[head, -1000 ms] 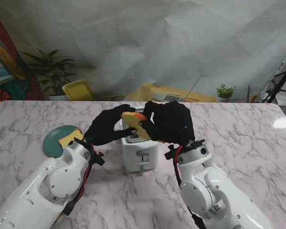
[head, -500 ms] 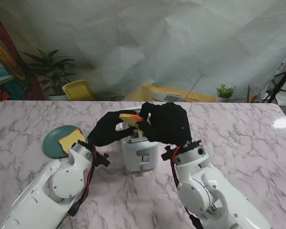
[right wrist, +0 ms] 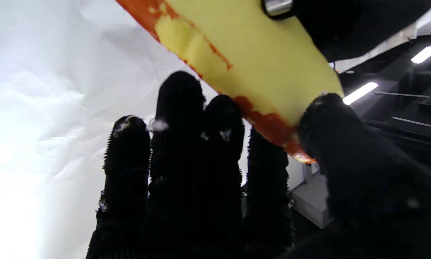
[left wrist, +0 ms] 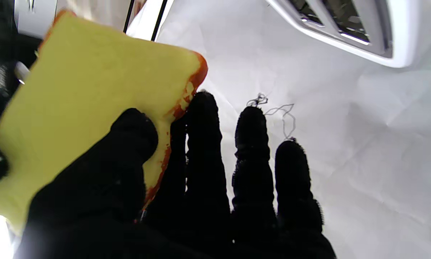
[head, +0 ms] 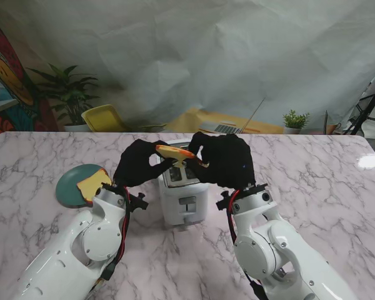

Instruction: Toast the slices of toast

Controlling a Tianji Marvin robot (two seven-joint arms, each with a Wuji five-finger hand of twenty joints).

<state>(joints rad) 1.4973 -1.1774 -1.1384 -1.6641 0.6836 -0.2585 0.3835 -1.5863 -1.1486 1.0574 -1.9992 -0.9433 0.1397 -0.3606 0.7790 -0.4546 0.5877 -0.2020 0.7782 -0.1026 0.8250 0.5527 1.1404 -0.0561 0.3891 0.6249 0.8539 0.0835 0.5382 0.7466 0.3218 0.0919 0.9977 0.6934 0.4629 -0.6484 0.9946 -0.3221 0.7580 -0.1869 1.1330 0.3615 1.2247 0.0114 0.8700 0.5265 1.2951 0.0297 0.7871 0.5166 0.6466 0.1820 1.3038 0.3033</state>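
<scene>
Marble-patterned desk (head: pixel 312 181) under a crumpled white backdrop carries a white toaster (head: pixel 182 194) at its centre and a teal plate (head: pixel 67 187) to the left, with 1 slice (head: pixel 92 184) lying on the plate. Both black-gloved hands meet over the toaster's top: the left robot hand (head: pixel 137 167) and the right robot hand (head: pixel 222 161) are each clamped on the same toast slice (head: pixel 174 152), thumb on 1 face and fingers on the other, as both wrist views show. A second ago that slice was tilted between the hands; half a second ago it had begun to tip upright; now it stands nearly on edge and sits a little higher, just over the slots and apart from them. That looks like the 2 hands re-gripping or turning the slice to line it up, so the loading step is in hand but not done. To my eye the slice must be matched to a slot before it can drop in. With 2 hands pinching soft bread, it may bend or slip, and the second slice has not yet been picked up
</scene>
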